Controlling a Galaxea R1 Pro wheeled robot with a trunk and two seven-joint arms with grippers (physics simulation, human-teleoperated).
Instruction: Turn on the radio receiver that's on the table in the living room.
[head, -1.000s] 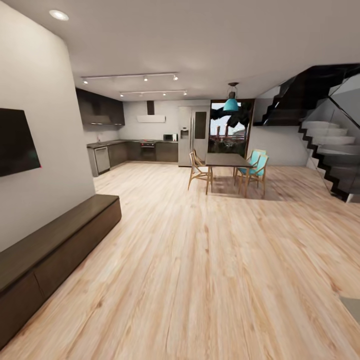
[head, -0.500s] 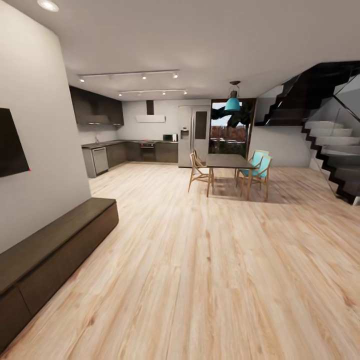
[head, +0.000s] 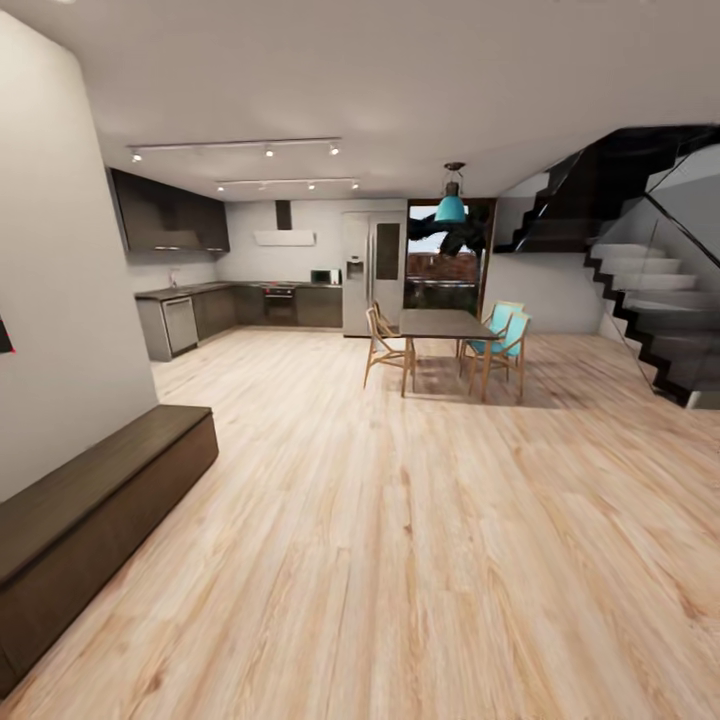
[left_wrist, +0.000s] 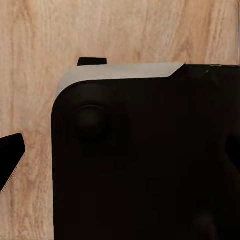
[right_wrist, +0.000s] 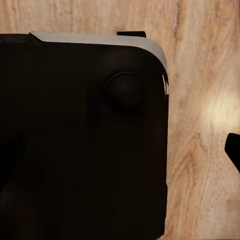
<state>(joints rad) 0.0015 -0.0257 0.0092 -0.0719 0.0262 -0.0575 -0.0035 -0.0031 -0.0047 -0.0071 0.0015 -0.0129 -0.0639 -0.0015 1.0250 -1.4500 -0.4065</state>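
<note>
Facing the wrong part of the house for now: light plank floor (head: 420, 560) ahead, long dark low bench (head: 90, 510) along the near left wall, dark-cabinet kitchen (head: 200, 290) far left, dining table (head: 445, 323) with wooden and turquoise chairs (head: 503, 340) far centre, black staircase (head: 640, 290) at far right. No red radio receiver, no glossy grey-taupe counter, no blue sofa among these, so which way the receiver lies from either pincer, how its long axis runs and which arm is nearer cannot be told yet. Probably still a driving and turning step, with the reach some way off. Wrist cameras looking down past the robot's dark base (left_wrist: 150, 160) at floor planks; pincer opening on either arm cannot be told.
</note>
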